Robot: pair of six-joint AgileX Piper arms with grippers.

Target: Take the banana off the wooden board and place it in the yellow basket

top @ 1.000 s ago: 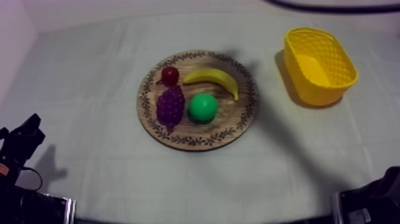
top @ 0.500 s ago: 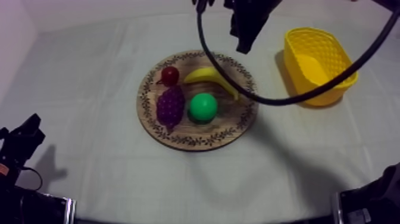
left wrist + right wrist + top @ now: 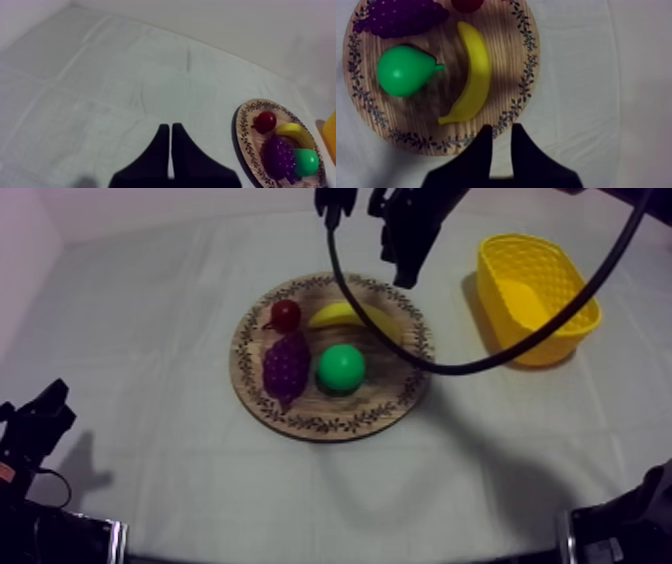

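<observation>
Right wrist view: right pincer [image 3: 501, 132] apart; pear [image 3: 403, 71], grapes [image 3: 398, 17] beside banana [image 3: 473, 75]; left pincer [image 3: 171, 129] together

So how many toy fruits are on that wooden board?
4, all on the wooden board: small red fruit and banana at its far side, bunch of grapes and pear nearer.

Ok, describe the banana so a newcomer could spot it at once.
Find the round wooden board mid-table. The banana lies on it, beside the green pear. It is the only long, curved, yellow fruit there.
</observation>
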